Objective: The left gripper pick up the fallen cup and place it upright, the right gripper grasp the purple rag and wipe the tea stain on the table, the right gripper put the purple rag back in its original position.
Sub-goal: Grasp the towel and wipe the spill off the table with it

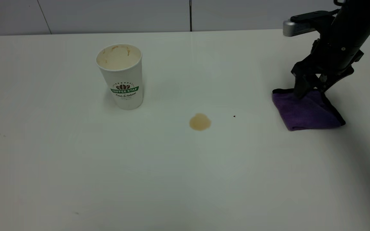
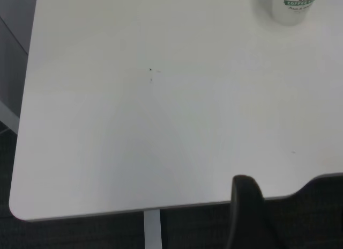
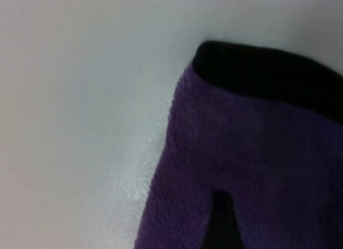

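purple rag lies folded flat near the table's right side in the exterior view, well apart from the tea stain, which sits nearer the middle with a tiny black speck just beyond it. judging by its fleecy pile, the rag is light, soft and floppy, unlikely to slip but sure to sag or unfold if pinched at one corner; a grip on the thick folded edge at the far side, where the black edging runs, looks soundest. the right gripper comes down on exactly that far edge, its dark tips touching the cloth; the fingers are still spread wide. its wrist view shows only purple pile close up against the white surface. farther back and to the left, the cup stands upright, mouth up, stained lining showing, so that part looks done. the left gripper hangs off the table's edge, only one dark finger visible.
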`<move>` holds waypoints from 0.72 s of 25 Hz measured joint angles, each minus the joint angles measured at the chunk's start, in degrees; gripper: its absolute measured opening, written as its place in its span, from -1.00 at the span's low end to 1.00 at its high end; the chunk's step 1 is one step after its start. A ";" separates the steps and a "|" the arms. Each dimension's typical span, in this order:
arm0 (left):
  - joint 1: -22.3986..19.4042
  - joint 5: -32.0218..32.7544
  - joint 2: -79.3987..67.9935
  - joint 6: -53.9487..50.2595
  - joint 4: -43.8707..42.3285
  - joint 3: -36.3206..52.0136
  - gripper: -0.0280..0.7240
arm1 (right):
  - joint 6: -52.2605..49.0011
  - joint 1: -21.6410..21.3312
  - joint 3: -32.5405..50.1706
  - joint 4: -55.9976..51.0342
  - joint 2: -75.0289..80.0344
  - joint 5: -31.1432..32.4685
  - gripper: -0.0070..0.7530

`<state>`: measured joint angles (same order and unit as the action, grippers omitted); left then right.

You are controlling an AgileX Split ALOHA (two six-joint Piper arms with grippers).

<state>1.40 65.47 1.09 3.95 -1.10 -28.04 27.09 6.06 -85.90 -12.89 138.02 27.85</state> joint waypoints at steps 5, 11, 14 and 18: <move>0.00 0.00 0.00 0.00 0.00 0.00 0.27 | 0.02 0.00 -0.39 0.16 2.60 -0.82 0.59; 0.00 0.00 0.00 0.00 0.00 0.00 0.27 | 0.02 0.00 -0.45 0.18 4.22 -2.20 0.40; 0.00 0.00 0.00 0.00 0.00 0.00 0.27 | 0.22 0.22 -0.67 0.54 4.47 -2.14 0.05; 0.00 0.00 0.00 -0.11 0.00 0.00 0.27 | 1.91 2.15 -0.67 0.50 4.47 -1.84 -0.76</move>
<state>1.40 65.47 1.09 3.84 -1.10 -28.04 29.01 8.21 -86.57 -12.39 142.50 26.01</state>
